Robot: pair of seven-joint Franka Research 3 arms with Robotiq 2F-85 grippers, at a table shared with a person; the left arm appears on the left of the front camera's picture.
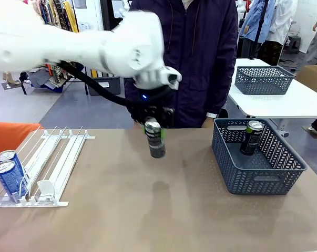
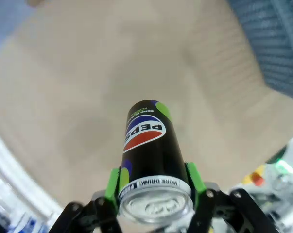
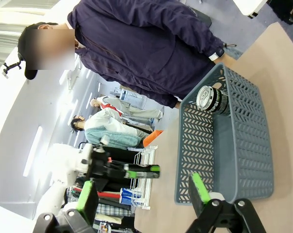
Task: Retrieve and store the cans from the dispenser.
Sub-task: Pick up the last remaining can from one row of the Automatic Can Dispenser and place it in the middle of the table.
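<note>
Jaws of the left gripper are clamped on the silver-topped end of a slim black drink can with green and white print. The can hangs upright beneath the gripper, above the far middle of the tan tabletop. It is between the flat white and clear plastic dispenser and the dark grey mesh basket, and touches neither. The left wrist view confirms the hold. The green pads press on either side of the can just below its rim. The printed logo faces the camera and the lower end points at the table.

The dispenser, a rack of long sloped rails, lies at the table's left side. Two blue cans stand upright at its near end, one just behind the other, beside a white pusher tab.

The basket sits at the table's right side. A second black can leans inside it, near the far wall.

Jaws of the right gripper stand apart with nothing between them. Its view looks across the basket and the can lying within.

A person in a dark navy jacket stands at the far edge, behind the held can.
</note>
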